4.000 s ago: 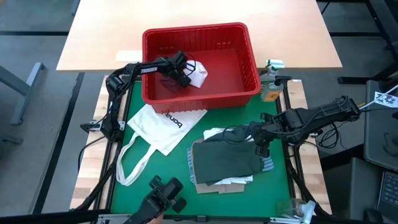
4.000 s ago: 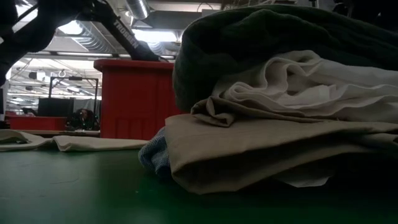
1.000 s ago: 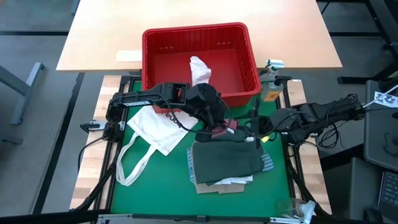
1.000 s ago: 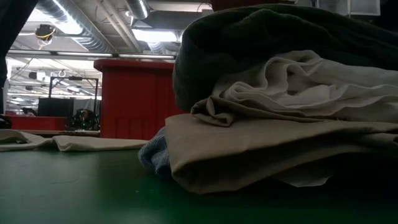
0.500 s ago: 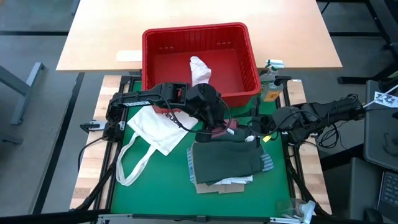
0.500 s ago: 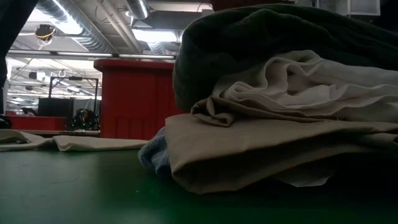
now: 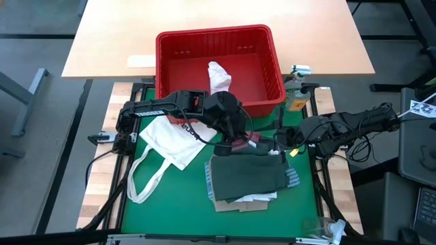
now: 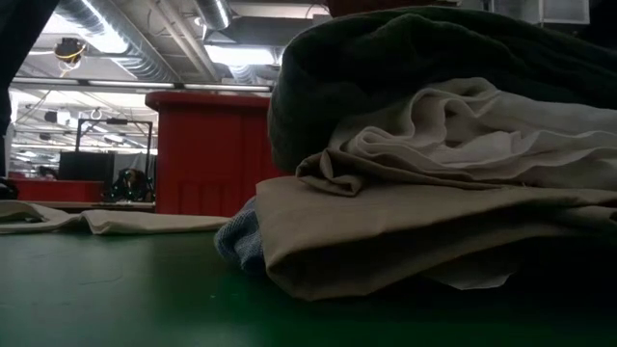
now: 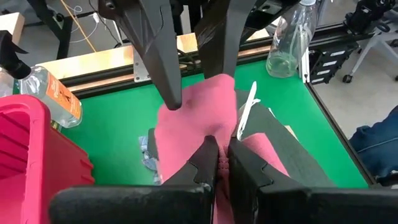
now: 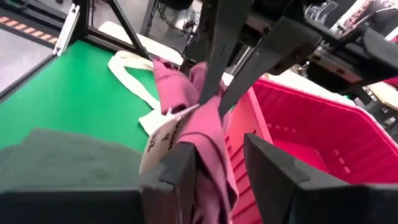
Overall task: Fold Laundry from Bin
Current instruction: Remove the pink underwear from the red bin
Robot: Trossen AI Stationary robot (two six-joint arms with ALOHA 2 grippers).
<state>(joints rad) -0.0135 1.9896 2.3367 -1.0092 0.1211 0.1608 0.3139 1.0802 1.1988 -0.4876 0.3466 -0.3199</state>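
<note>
High view: you see the red bin (image 7: 218, 68) at the table's far edge, a white piece (image 7: 218, 76) inside. Your left hand (image 7: 235, 141) and right hand (image 7: 274, 148) meet at a maroon garment (image 7: 244, 144) over the folded stack's dark green-grey top (image 7: 248, 178). A white tote bag (image 7: 174, 139) lies toward the left edge.

Low view: stack (image 8: 424, 193) in front, bin behind.

Left wrist view: left fingers pinched narrow on the maroon garment.

Right wrist view: right fingers are around it, partly spread.

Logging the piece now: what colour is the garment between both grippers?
Maroon-pink garment, clearest in the left wrist view.
</note>
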